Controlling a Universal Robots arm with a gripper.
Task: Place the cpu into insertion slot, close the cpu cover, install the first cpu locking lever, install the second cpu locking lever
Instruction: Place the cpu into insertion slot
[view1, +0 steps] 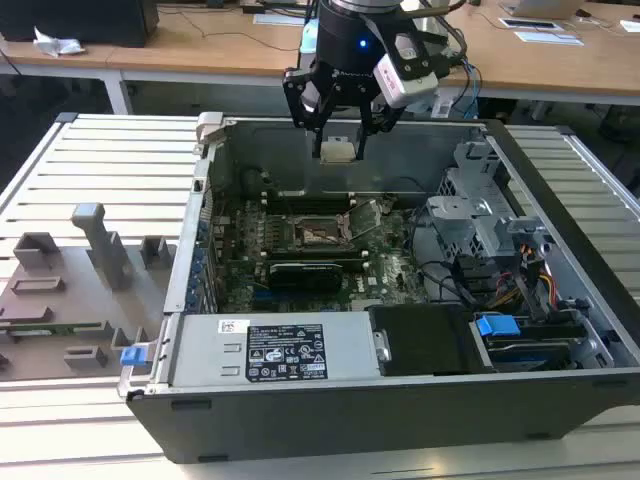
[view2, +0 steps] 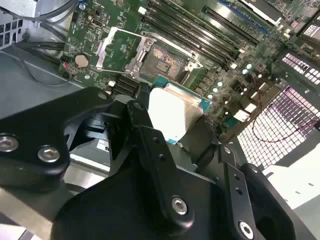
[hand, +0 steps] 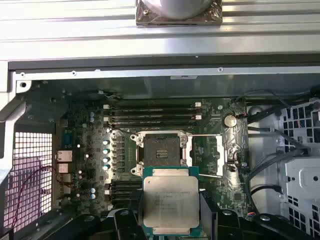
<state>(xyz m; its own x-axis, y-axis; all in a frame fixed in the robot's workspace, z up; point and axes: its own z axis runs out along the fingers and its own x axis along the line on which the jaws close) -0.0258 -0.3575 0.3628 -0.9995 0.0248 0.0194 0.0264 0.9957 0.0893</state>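
Within the open-topped dark grey computer case (view1: 400, 415), the square dark-framed insertion slot (hand: 161, 151) with brownish-gold pins lies bare from above, its thin silvery cpu cover (hand: 220, 155) swung aside. A grey metal drive cage (view1: 480, 215) and black cables (view1: 440, 278) crowd the exterior view's right. The black gripper (view1: 338, 152), clamping the pale square cpu (hand: 171, 202), hangs in free air above.

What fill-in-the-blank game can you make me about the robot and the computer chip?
1. The gripper is shut on the chip, holding it up ____ the socket.
2. The socket has no chip in it, so it is ____.
3. The metal cover next to the socket is flipped ____.

Missing words: above; empty; open.
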